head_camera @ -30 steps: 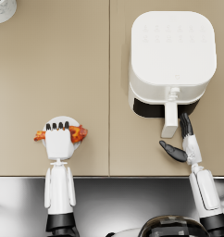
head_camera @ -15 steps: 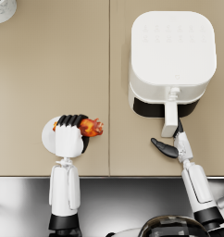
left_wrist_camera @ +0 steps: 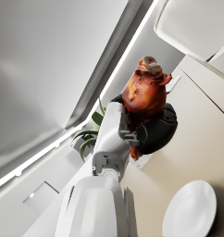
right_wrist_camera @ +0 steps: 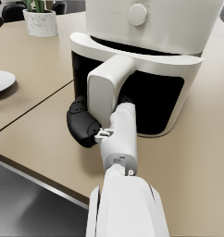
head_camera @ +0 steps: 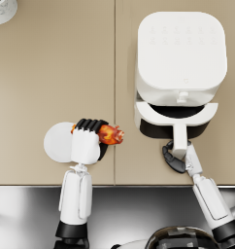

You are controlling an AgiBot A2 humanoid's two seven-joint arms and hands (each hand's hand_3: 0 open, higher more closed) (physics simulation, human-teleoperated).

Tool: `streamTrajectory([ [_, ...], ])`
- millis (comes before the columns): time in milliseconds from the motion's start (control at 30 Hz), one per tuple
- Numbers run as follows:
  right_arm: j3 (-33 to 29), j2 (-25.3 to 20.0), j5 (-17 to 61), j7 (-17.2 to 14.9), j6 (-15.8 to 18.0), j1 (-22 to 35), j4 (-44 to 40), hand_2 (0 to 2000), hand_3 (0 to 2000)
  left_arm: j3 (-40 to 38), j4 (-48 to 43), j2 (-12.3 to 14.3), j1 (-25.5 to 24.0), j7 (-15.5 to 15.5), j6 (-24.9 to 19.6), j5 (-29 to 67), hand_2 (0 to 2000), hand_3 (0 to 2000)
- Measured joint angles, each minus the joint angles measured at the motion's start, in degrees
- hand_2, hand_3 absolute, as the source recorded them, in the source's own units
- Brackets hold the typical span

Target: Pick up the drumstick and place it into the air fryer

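My left hand (head_camera: 88,140) grips the browned drumstick (head_camera: 111,134) and holds it just right of the white plate (head_camera: 57,142), above the countertop. In the left wrist view the drumstick (left_wrist_camera: 144,91) stands up out of the dark fingers (left_wrist_camera: 155,132), meaty end up. The white air fryer (head_camera: 180,53) stands at the right, its drawer (head_camera: 176,117) slid out a little so a dark crescent of basket shows. My right hand (head_camera: 174,158) wraps the end of the drawer handle (head_camera: 179,137); the right wrist view shows the hand (right_wrist_camera: 83,125) against the handle (right_wrist_camera: 107,87).
A seam in the beige countertop (head_camera: 51,73) runs between the plate and the fryer. A marble plant pot (head_camera: 3,9) sits at the far left corner. The counter's front edge borders a steel strip (head_camera: 139,204).
My left hand has lifted the drumstick off the plate and carried it right. My right hand has come in from the side and closed on the drawer handle.
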Motion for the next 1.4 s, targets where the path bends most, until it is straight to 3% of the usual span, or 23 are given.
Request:
streamTrajectory([
  [133, 3.17, 6.15, -0.04, -0.23, 0.61, -3.59, 7.84, 2000, 2000, 2.53, -0.39, 1.14, 1.84, -0.05, 1.82, -0.01, 2000, 2000],
  [300, 9.61, 17.26, -0.06, -0.26, 1.26, -5.23, 16.86, 2000, 2000, 6.26, -0.51, 3.51, 5.69, -0.07, 2.96, -0.02, 2000, 2000],
  [433, 15.98, 25.58, -0.14, -0.18, -0.37, -4.06, 21.99, 2000, 2000, 10.05, 1.04, 7.44, 10.32, -0.06, 3.31, -0.02, 2000, 2000],
  [567, 18.0, 28.3, -0.2, -0.07, -1.34, -4.67, 24.65, 2000, 2000, 15.49, 5.01, 12.37, 15.24, -0.09, 3.31, -0.03, 2000, 2000],
  [600, 17.91, 28.57, -0.21, -0.06, -1.32, -5.14, 25.17, 2000, 2000, 21.22, 6.8, 10.4, 18.77, -0.09, 3.16, -0.07, 2000, 2000],
  [733, 18.73, 30.37, -0.24, 0.09, -1.23, -5.84, 27.01, 2000, 2000, 25.57, 13.71, 14.12, 23.08, -0.04, 1.6, 0.0, 2000, 2000],
  [767, 18.93, 30.79, -0.25, 0.13, -1.12, -5.93, 27.35, 2000, 2000, 31.11, 15.1, 12.23, 26.34, -0.04, 1.65, -0.05, 2000, 2000],
  [833, 19.31, 31.35, -0.26, 0.11, -1.26, -6.03, 27.89, 2000, 2000, 32.17, 17.34, 13.17, 27.21, -0.05, 1.45, 0.02, 2000, 2000],
  [867, 19.41, 31.64, -0.26, 0.13, -1.05, -6.07, 28.13, 2000, 2000, 32.4, 18.25, 13.64, 27.45, -0.05, 1.31, 0.02, 639, 1673],
  [900, 19.53, 31.84, -0.27, 0.17, -0.94, -6.13, 28.32, 2000, 2000, 32.45, 19.05, 14.02, 27.63, -0.11, 2.8, 0.01, 0, 1347],
  [1000, 19.97, 32.43, -0.28, 0.2, -0.25, -5.75, 28.54, 2000, 2000, 31.96, 19.65, 14.11, 26.95, -0.21, 5.32, 0.02, 0, 367],
  [1033, 20.03, 32.54, -0.29, 0.17, 0.13, -5.54, 28.52, 2000, 2000, 31.57, 19.04, 13.75, 26.26, -0.22, 5.86, 0.03, 0, 40],
  [1067, 20.14, 32.58, -0.29, 0.19, 0.44, -5.3, 28.39, 2000, 2000, 31.01, 17.51, 12.88, 24.93, -0.23, 6.25, 0.03, 0, 0],
  [1300, 20.41, 31.49, -0.27, 0.24, 3.78, -2.39, 25.5, 2000, 2000, 23.06, -0.62, -1.31, 8.3, -0.7, 10.55, 0.03, 0, 0],
  [1400, 20.65, 30.7, -0.26, 0.31, 5.07, -0.61, 23.67, 2000, 2000, 16.58, -6.63, -6.03, 1.7, -0.54, 9.51, 0.02, 0, 0],
])
